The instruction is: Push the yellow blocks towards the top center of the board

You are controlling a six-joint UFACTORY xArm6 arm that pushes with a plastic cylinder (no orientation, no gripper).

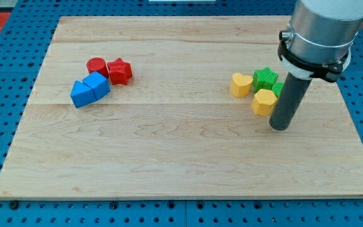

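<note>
Two yellow blocks lie at the view's right. One yellow heart-like block (241,84) sits left of a green star (265,79). The other yellow block (264,101), roughly hexagonal, lies just below the star. My tip (280,127) rests on the board just to the right of and slightly below this lower yellow block, close to it or touching it. A second green block (278,89) peeks out behind the rod, mostly hidden.
At the view's left are a red cylinder (96,65), a red star (120,71) and two blue blocks (97,85) (80,94) bunched together. The wooden board (181,145) ends on a blue pegboard surround. The arm's grey body (323,31) hangs over the top right.
</note>
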